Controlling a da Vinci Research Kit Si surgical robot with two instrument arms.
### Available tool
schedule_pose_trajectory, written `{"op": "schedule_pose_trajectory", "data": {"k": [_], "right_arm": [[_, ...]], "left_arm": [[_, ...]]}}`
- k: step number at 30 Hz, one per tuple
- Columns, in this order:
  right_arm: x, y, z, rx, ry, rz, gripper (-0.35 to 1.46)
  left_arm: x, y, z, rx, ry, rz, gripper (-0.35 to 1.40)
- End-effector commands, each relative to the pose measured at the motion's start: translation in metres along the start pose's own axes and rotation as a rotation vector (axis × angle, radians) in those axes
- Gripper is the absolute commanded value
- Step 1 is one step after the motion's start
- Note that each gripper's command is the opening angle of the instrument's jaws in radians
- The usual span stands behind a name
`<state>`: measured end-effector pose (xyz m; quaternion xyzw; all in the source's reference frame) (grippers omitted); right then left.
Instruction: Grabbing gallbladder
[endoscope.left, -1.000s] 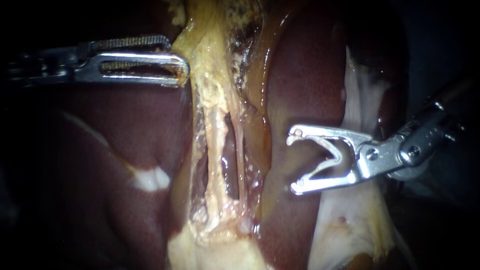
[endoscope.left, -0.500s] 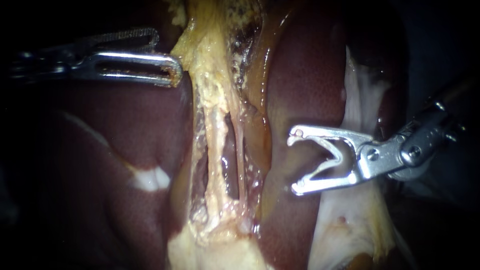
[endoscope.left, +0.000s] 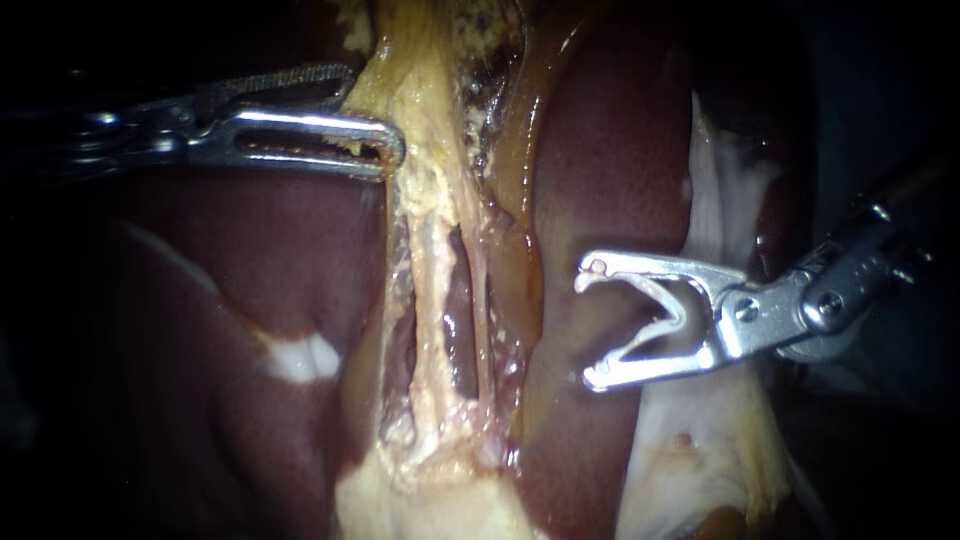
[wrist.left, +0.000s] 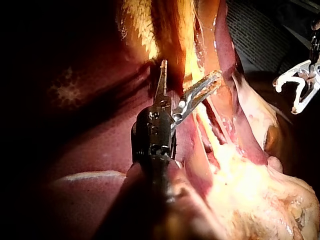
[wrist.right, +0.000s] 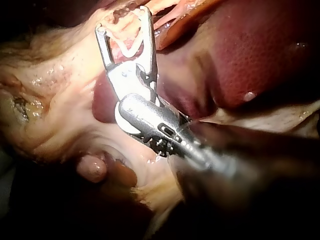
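Observation:
The gallbladder's pale yellow tissue (endoscope.left: 430, 90) hangs down the middle between dark red liver lobes (endoscope.left: 230, 270). Below it, two thin tubes (endoscope.left: 432, 290) run into a fatty lump. My left instrument (endoscope.left: 376, 111) comes in from the left with its jaws open. Its slotted lower jaw touches the yellow tissue's left edge, and its toothed upper jaw lies just short of that edge. In the left wrist view the left instrument's jaws (wrist.left: 191, 69) spread in a V against that tissue (wrist.left: 177, 45). My right instrument (endoscope.left: 591, 324) hovers over the right lobe, open and holding a white V-shaped clip between its jaws.
A white membrane (endoscope.left: 720, 200) lies behind the right instrument, and more pale fat (endoscope.left: 690, 470) sits below it. In the right wrist view the right instrument (wrist.right: 122, 20) points at yellow-white tissue (wrist.right: 55, 75). My right instrument (wrist.left: 295, 87) also shows far off in the left wrist view.
My left instrument drew back to the left, then moved right again. Its lower jaw tip now rests against the yellow tissue. The right instrument has not moved.

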<state>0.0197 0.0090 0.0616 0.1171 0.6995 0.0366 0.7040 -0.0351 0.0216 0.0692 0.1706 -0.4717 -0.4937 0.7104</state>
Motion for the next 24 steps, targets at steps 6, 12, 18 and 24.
{"op": "schedule_pose_trajectory", "data": {"k": [6,12,18,24], "right_arm": [[0.0,0.0,0.0,0.0,0.0,0.0,0.55],[0.0,0.0,0.0,0.0,0.0,0.0,0.55],[0.0,0.0,0.0,0.0,0.0,0.0,0.55],[0.0,0.0,0.0,0.0,0.0,0.0,0.55]], "left_arm": [[0.0004,0.0011,0.0003,-0.001,0.0,-0.02,0.27],[0.0006,0.0018,-0.0004,-0.003,0.015,-0.047,-0.35],[0.0006,0.0019,-0.0008,-0.005,0.024,-0.058,-0.35],[0.0006,0.0019,-0.0009,-0.005,0.024,-0.058,-0.35]]}}
